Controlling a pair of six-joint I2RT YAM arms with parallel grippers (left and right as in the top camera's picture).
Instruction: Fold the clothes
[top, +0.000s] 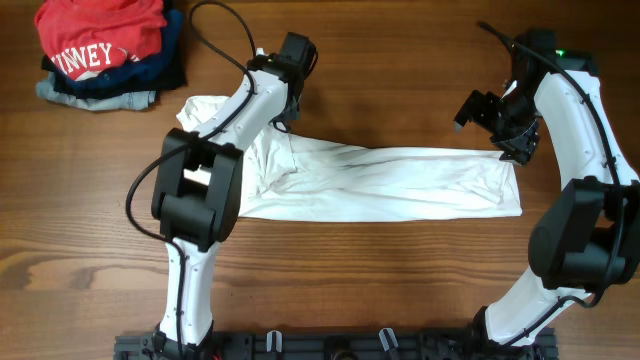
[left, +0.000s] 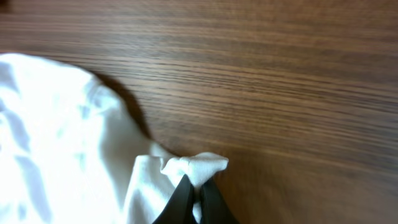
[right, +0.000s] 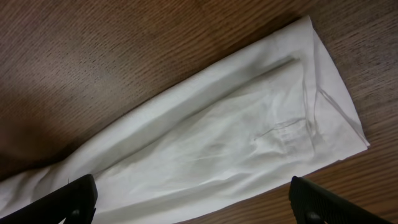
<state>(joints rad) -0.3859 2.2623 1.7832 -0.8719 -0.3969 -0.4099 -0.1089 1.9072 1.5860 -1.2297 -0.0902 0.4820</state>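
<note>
A: L gripper (left: 198, 186) status?
B: Jaws together, clamped on a small bunch of white T-shirt (left: 193, 167) cloth right at its tips. Rest of shirt spreads mostly off to its right, lying on the table (left: 280, 74).
A: R gripper (right: 191, 186)?
B: Fingers wide apart, nothing btwn them. Shirt's other end lies below and ahead of it, untouched.
A: Handling?
B: Light, soft, floppy, already wrinkled. Prob sags if lifted by one pt. Best to pinch corners or hem edges at both ends, not mid-cloth.
</note>
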